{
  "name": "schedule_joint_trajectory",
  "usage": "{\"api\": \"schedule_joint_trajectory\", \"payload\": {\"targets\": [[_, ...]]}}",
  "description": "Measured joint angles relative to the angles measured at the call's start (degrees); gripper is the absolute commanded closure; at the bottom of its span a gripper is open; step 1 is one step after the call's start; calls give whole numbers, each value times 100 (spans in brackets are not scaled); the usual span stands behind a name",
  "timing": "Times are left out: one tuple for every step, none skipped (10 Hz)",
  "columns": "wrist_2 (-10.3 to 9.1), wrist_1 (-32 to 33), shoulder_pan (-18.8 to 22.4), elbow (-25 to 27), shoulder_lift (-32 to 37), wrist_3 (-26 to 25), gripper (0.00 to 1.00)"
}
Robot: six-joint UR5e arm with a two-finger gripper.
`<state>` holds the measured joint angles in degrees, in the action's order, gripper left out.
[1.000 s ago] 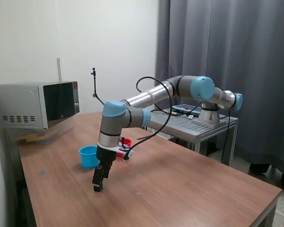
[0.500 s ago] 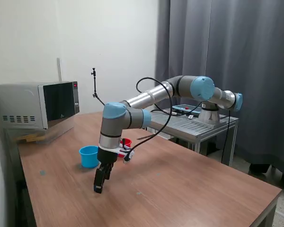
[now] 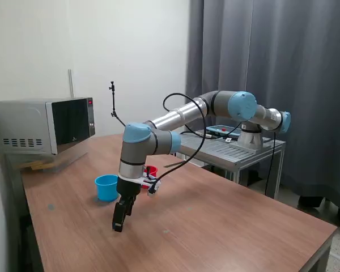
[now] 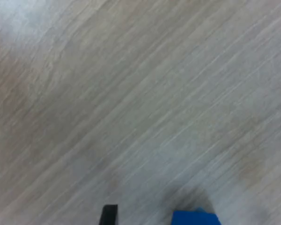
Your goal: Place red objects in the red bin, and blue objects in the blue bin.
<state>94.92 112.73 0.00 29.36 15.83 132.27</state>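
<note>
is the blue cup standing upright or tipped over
Upright: the blue cup stands on the table with its open rim facing up.

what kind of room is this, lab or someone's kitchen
Most likely a robotics lab or test room, not a kitchen. A UR5e arm is mounted on a metal stand beside a bare wooden table, a grey curtain closes off the back, and the microwave looks like a prop.

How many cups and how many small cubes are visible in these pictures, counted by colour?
Light blue cup: 1
Red cup, partly hidden behind the arm: 1
Dark blue cube, between the fingers of the claw: 1
Red cubes: 0 visible
Total: 3
</note>
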Motion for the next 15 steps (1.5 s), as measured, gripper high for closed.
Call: {"api": "schedule_joint_trajectory", "payload": {"targets": [[0,-2,0,-5,0,0,0],[0,-4,0,-13,0,0,0],[2,-4,-2,-22,0,-1,0],[5,-5,-5,-29,0,-4,0],[7,-5,-7,-35,0,-6,0],[10,-5,-6,-36,0,-8,100],[13,-5,-5,-36,0,-8,100],[13,-5,-3,-35,-1,-8,100],[12,-5,-1,-29,1,-8,100],[12,-5,-1,-20,7,-8,100],[12,-5,-1,-10,11,-8,100],[11,-5,0,-7,17,-8,100],[10,-3,0,-4,24,-8,100],[11,-2,0,-2,28,-6,100],[14,-3,0,-2,31,-3,100]]}}
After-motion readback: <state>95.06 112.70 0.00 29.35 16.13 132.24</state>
